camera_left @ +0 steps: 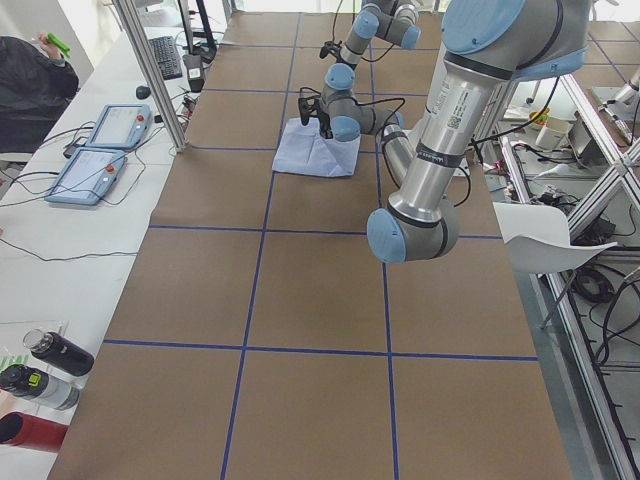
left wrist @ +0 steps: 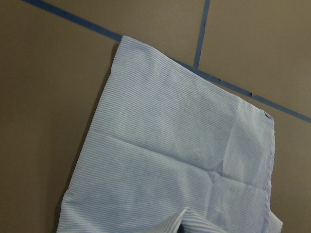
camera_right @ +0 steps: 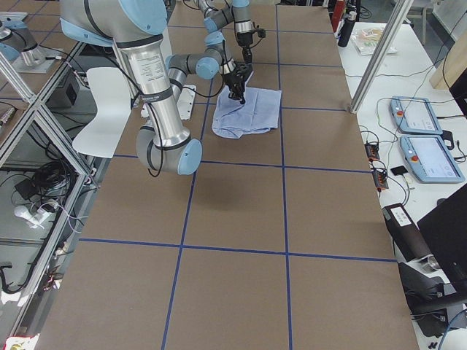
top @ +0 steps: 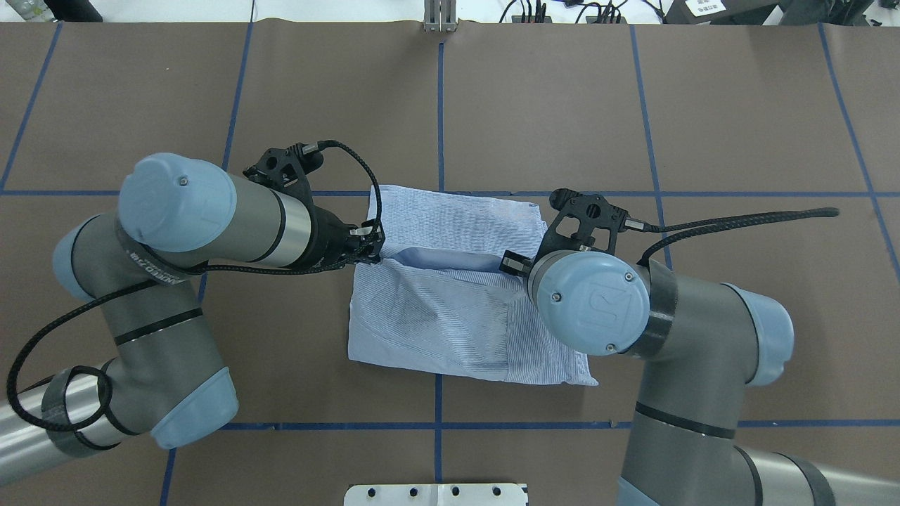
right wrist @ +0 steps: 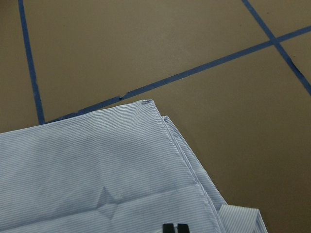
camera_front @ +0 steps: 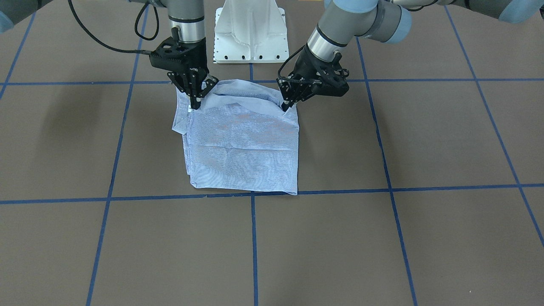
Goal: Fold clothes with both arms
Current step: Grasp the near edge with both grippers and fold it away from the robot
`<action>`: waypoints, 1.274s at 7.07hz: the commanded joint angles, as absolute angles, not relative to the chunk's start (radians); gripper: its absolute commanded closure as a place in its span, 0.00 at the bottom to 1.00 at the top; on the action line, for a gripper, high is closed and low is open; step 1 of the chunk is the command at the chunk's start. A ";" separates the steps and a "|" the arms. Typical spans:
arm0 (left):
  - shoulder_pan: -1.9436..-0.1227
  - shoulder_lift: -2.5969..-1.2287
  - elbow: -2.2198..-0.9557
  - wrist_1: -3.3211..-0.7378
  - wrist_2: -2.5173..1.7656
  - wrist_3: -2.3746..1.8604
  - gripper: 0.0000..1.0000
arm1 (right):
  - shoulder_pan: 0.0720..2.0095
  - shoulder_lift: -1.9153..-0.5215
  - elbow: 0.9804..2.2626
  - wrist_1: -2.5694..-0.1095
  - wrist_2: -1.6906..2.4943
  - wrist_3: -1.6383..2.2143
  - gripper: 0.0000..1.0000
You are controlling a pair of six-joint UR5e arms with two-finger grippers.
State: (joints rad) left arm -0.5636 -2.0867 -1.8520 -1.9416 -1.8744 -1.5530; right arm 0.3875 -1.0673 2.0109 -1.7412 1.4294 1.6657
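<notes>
The clothes are one light blue striped shirt (camera_front: 242,144), folded into a rough rectangle in the middle of the table (top: 450,218). My left gripper (camera_front: 287,106) is shut on the shirt's side edge, on the right in the front-facing view. My right gripper (camera_front: 196,104) is shut on the opposite edge. Both hold the cloth raised, and a layer slopes from them back toward the robot (top: 457,330). Overhead, the left gripper (top: 373,249) shows, while the right one sits mostly under its own wrist. Each wrist view looks down on flat shirt (left wrist: 175,145) (right wrist: 97,170).
The white pedestal base (camera_front: 250,34) stands just behind the shirt. Blue tape lines (camera_front: 253,195) grid the brown table. A side bench holds two teach pendants (camera_left: 100,150) and bottles (camera_left: 50,365); a person (camera_left: 30,80) sits beyond it. A white chair (camera_left: 540,235) stands beside the robot.
</notes>
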 commanded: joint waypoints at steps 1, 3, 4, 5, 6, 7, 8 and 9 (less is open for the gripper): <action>-0.600 -2.144 -1.714 -1.953 -1.868 -1.470 1.00 | 0.455 -1.039 1.872 -1.657 1.459 1.593 1.00; -0.644 -2.248 -1.521 -1.977 -1.812 -1.350 1.00 | 0.480 -0.982 1.743 -1.611 1.485 1.536 1.00; -0.646 -2.282 -1.475 -1.977 -1.812 -1.315 1.00 | 0.497 -0.973 1.662 -1.501 1.508 1.520 1.00; -0.646 -2.321 -1.429 -1.977 -1.812 -1.302 1.00 | 0.505 -0.973 1.626 -1.477 1.514 1.490 1.00; -0.646 -2.329 -1.404 -1.991 -1.810 -1.278 1.00 | 0.515 -0.973 1.628 -1.476 1.546 1.471 1.00; -0.646 -2.335 -1.378 -2.017 -1.812 -1.275 1.00 | 0.523 -0.977 1.626 -1.476 1.552 1.453 1.00; -0.646 -2.345 -1.338 -2.041 -1.810 -1.261 1.00 | 0.532 -0.980 1.626 -1.476 1.555 1.403 1.00; -0.646 -2.345 -1.303 -2.063 -1.810 -1.256 1.00 | 0.564 -0.985 1.626 -1.476 1.618 1.367 1.00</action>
State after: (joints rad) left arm -0.6457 -2.3406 -1.3465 -2.0357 -1.8105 -1.2657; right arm 0.5351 -0.9798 1.6269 -1.4764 1.5664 1.4134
